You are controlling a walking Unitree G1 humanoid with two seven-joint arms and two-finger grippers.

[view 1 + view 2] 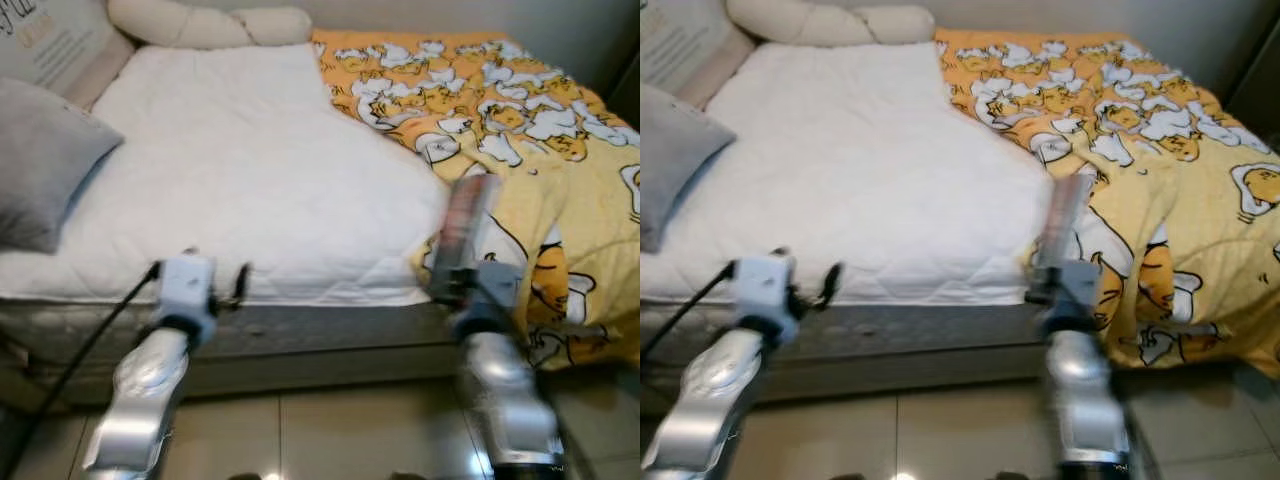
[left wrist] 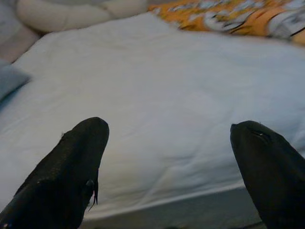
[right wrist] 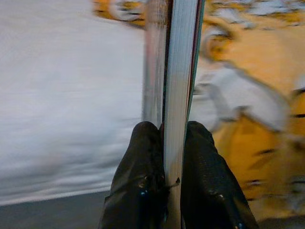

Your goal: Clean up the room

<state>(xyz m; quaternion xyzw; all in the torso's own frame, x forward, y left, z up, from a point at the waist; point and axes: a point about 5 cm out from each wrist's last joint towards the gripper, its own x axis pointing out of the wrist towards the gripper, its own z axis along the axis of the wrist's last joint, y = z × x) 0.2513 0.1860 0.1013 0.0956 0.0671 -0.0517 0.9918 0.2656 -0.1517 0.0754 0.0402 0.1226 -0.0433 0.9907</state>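
I'm facing the bed (image 1: 240,170), its yellow blanket (image 1: 560,190) bunched to one side, with my right gripper (image 3: 172,131) clenched edge-on around a thin book (image 3: 178,71) for carrying, and my left gripper (image 2: 169,143) spread empty above the mattress.

We see matt quilted white cloth on mattress (image 1: 250,170); soft printed yellow blanket (image 1: 540,150); grey fabric pillow (image 1: 40,160); glossy floor tiles (image 1: 320,430); book (image 3: 178,95) with pale paper page edges; shiny silver arms.

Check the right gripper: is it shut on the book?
Shut. Right gripper fingers press both sides of the thin book.
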